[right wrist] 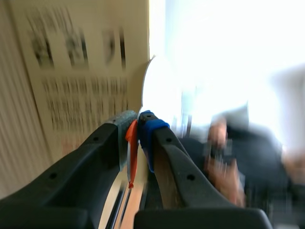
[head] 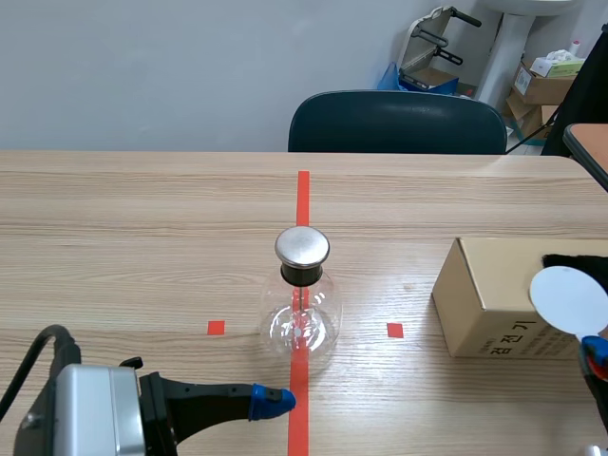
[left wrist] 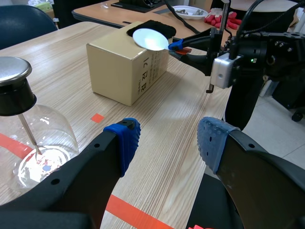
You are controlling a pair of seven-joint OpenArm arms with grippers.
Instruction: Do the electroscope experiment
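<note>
A glass electroscope flask [head: 302, 309] with a round metal cap [head: 302, 247] stands on the red tape line at mid-table. My left gripper [head: 271, 403] hovers above the table at the front left, just before the flask, open and empty. In the left wrist view the flask [left wrist: 35, 143] is beside the left gripper [left wrist: 167, 140]. My right gripper [head: 594, 350] is shut on the orange handle [right wrist: 132, 148] of a white disc [head: 567, 299]. It holds that disc above the near edge of a cardboard box [head: 484, 294]. A black cloth [head: 575, 261] lies on the box.
A dark chair [head: 397, 122] stands behind the far table edge. Small red tape squares [head: 216, 328] flank the flask. Beyond the box [left wrist: 126, 67], the left wrist view shows another table [left wrist: 119, 12] with clutter.
</note>
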